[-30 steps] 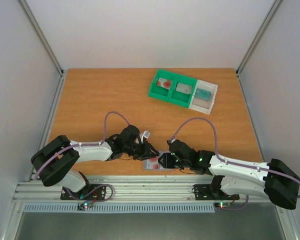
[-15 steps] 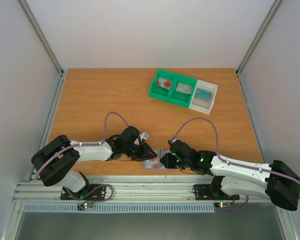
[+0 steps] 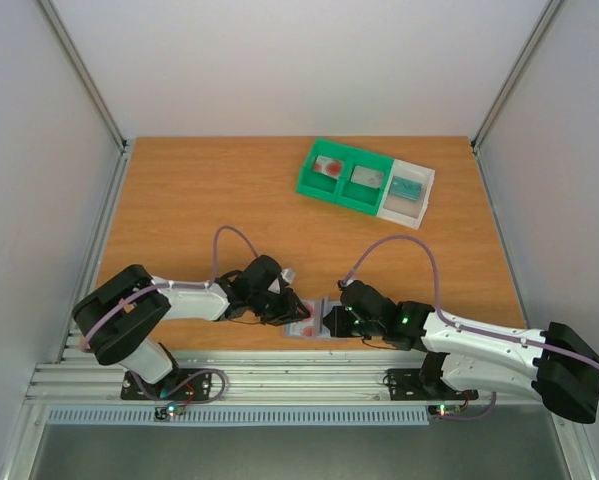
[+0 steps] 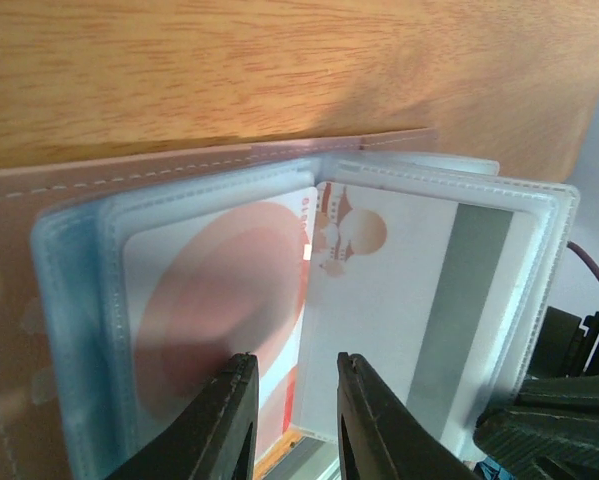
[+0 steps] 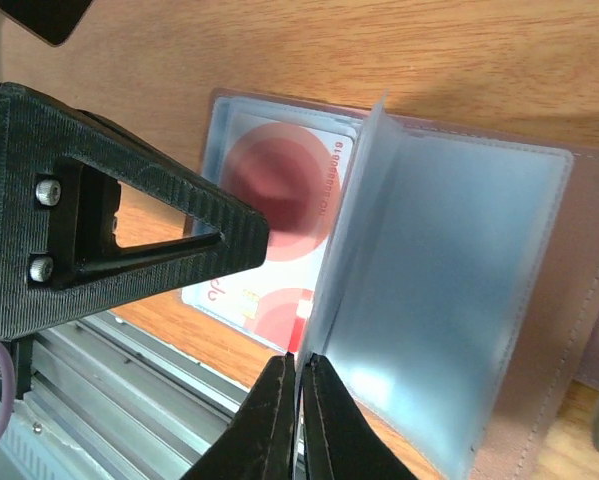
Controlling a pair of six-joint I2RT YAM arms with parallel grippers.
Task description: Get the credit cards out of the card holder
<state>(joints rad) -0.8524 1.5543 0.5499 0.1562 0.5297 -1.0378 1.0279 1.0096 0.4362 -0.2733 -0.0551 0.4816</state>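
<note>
Card holder (image 5: 479,300) open flat at table (image 3: 199,200) near edge, between both arms stretched low toward each other. Left gripper (image 4: 296,365) jaws narrowly apart over red-blotch card (image 4: 214,310); grip unclear. Right gripper (image 5: 298,362) pinches holder's upright plastic leaf. Top view: wrists cover most of holder. Long axis along table edge, crease front-back.

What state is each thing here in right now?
Card holder: lying open.
Sleeve page: lifted by one edge.
Red-blotch card: inside its sleeve.
Grey-striped card: inside its sleeve.
Left gripper: jaws apart, at the holder.
Right gripper: shut on the sleeve page.
Tray: a card in each compartment.
</note>
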